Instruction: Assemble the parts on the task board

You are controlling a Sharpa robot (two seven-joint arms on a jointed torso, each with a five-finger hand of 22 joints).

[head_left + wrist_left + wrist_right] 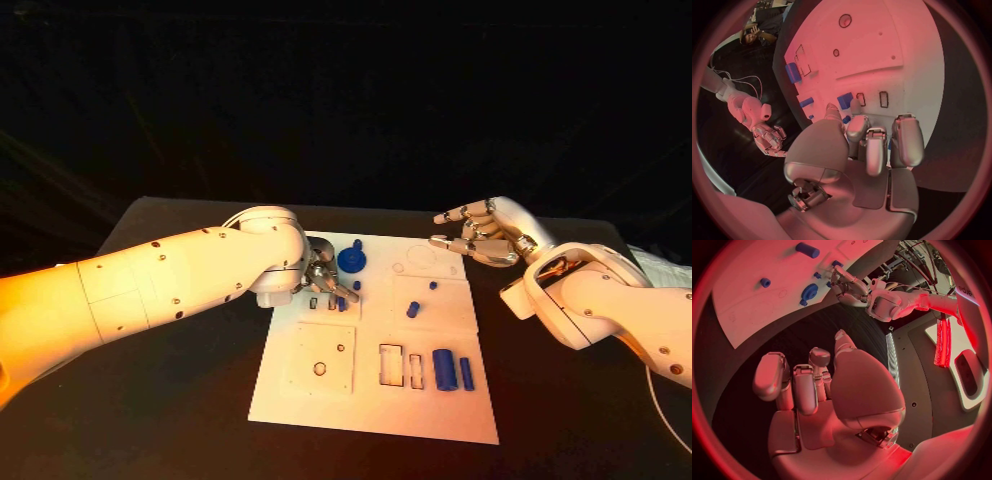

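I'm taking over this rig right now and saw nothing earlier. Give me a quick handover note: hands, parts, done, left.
Left hand: down on the task board near its far left part, fingers among small blue parts; hold unclear.
Right hand: raised off the board's far right corner, holding nothing.
Parts: blue gear far on the board, two blue blocks near the front right.
Left: empty outlined slots beside those blocks, so assembly looks unfinished.

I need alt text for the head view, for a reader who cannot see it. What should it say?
The left hand reaches down onto the upper left part of the white task board, fingers among small blue parts near a round blue part. The right hand hovers above the board's upper right corner, holding nothing. Two blue cylinders lie lower on the board.
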